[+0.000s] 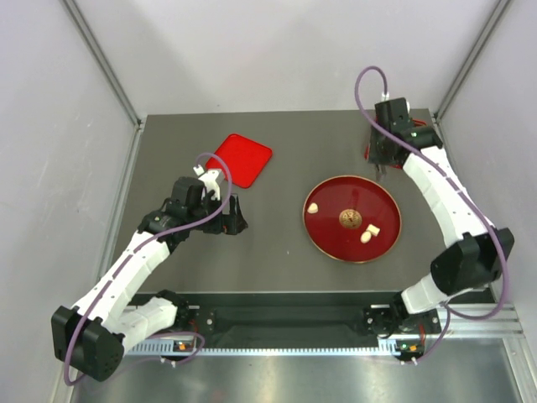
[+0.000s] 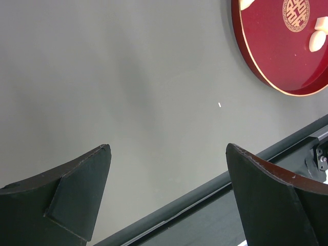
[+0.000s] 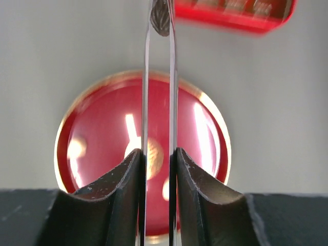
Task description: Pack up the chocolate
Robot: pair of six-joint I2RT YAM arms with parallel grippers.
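The red plate [image 1: 336,239] with a gold emblem holds three cream pieces of chocolate [image 1: 312,206], two of them side by side [image 1: 369,234]. My right gripper [image 1: 382,164] hovers beyond the plate's far edge and is shut on thin metal tongs [image 3: 146,92]. The tongs' tips [image 3: 161,18] come together just before a red box [image 3: 233,13]; whether they pinch a piece I cannot tell. My left gripper [image 1: 237,217] stands open and empty left of the plate. In the left wrist view the plate [image 2: 266,56] and a cream piece [image 2: 318,38] lie at the upper right.
A flat red square lid [image 1: 242,158] lies at the back left, just beyond the left gripper. The red box [image 1: 367,153] is mostly hidden under the right wrist. A black rail [image 2: 205,192] runs along the table's near edge.
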